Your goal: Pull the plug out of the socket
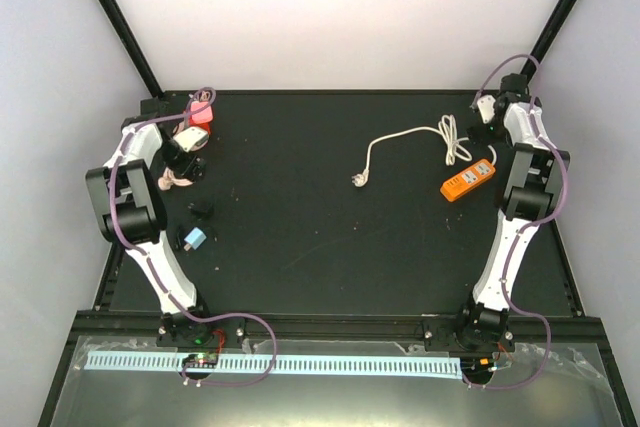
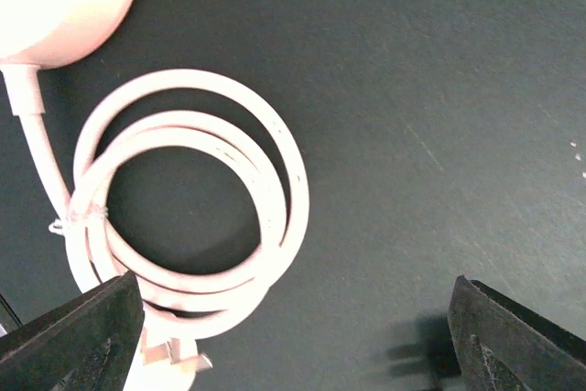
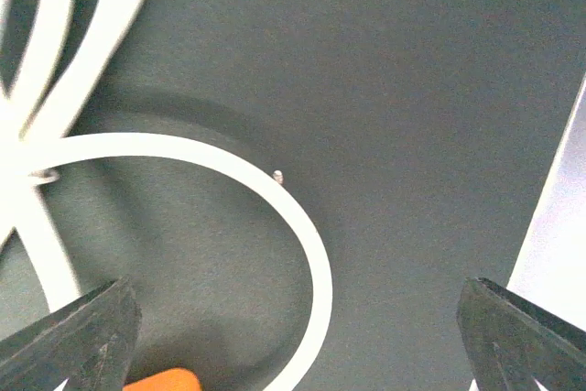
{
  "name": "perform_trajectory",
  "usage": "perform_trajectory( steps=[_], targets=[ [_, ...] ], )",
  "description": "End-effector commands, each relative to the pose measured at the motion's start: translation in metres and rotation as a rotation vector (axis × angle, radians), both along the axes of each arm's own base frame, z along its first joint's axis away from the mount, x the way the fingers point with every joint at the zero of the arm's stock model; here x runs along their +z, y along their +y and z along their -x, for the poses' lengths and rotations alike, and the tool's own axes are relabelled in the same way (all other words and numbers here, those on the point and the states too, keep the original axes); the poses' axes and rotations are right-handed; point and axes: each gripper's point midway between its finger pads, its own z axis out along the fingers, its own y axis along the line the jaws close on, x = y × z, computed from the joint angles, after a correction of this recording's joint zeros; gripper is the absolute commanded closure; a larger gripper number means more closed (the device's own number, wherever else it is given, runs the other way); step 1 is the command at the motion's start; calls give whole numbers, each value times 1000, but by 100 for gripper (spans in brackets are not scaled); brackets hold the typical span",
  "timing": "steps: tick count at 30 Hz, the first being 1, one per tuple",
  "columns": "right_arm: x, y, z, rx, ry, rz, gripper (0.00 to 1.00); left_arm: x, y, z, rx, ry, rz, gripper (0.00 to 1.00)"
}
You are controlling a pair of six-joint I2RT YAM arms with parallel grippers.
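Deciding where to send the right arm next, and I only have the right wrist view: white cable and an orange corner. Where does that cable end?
Observer: At a white plug lying loose on the table, left of the orange power strip.
Operator: Anything else out there?
Observer: A small blue piece and a small black piece, apart from each other, beside the left arm.

Orange power strip (image 3: 161, 380) mostly off-frame.
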Motion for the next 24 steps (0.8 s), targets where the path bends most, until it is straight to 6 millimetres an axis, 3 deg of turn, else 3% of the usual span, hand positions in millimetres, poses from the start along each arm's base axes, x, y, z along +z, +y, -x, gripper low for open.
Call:
perform_trajectory(
  steps=[1,12,24],
  targets=[
    [38,27,3,40,-53,-86,1,-7,8,-5,-7,51,17,7],
    [83,89,27,116,-109,-327,0,-36,19,-1,-14,133,16,18],
    [178,155,65,198,-243,-689,0,-46,20,1,-14,156,-4,56]
  ],
)
